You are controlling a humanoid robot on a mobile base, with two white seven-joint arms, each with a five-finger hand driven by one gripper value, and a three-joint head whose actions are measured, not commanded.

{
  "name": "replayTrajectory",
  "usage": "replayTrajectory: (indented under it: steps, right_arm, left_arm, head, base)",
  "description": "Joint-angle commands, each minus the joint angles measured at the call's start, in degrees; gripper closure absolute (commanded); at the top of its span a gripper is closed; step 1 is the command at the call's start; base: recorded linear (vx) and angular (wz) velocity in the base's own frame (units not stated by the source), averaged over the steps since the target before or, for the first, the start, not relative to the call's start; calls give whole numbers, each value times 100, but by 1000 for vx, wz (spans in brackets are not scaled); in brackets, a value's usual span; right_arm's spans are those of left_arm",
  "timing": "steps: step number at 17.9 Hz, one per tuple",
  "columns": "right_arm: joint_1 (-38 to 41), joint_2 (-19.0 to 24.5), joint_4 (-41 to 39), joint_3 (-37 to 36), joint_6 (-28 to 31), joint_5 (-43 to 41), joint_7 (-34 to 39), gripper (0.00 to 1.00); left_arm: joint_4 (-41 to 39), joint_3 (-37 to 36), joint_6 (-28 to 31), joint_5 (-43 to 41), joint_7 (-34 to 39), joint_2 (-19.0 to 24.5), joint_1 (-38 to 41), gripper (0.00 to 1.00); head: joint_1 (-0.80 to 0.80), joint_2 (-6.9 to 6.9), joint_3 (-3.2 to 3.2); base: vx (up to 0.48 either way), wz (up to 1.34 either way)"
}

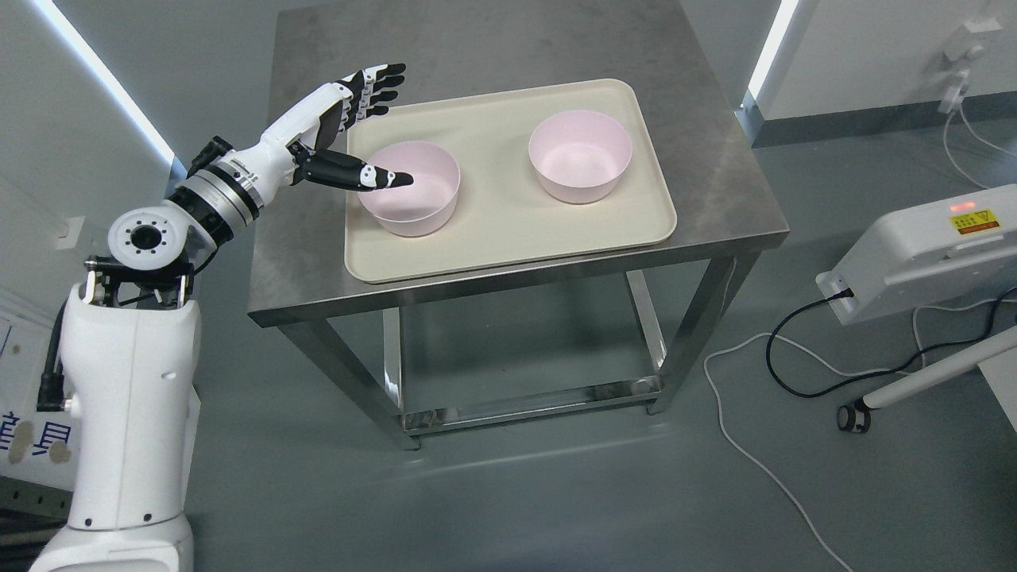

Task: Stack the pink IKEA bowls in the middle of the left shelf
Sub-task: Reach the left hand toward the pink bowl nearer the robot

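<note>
Pink left bowl (413, 191) is partly hidden by the spread, empty left hand (349, 127).

Matt pink plastic bowls (409, 188) sit on a smooth beige plastic tray (508, 238) atop a brushed-steel table (508, 40).

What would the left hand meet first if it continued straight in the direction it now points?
Probably the nearer pink bowl: the left hand is open, its thumb already over that bowl's rim. The fingers point further back, over the tray. Depth is unclear.

Two pale pink bowls (410, 189) (581, 156) sit on a cream tray (508, 238) atop a grey steel table (719, 183).
</note>
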Motion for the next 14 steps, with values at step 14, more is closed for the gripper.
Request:
replayTrajectory:
  steps: [14]
  right_arm:
    - [0, -100, 0, 0, -2, 0, 16, 0]
  left_arm:
    - [1657, -985, -392, -2159, 6, -391, -917, 40]
  head:
    - [0, 0, 0]
  base:
    - [0, 0]
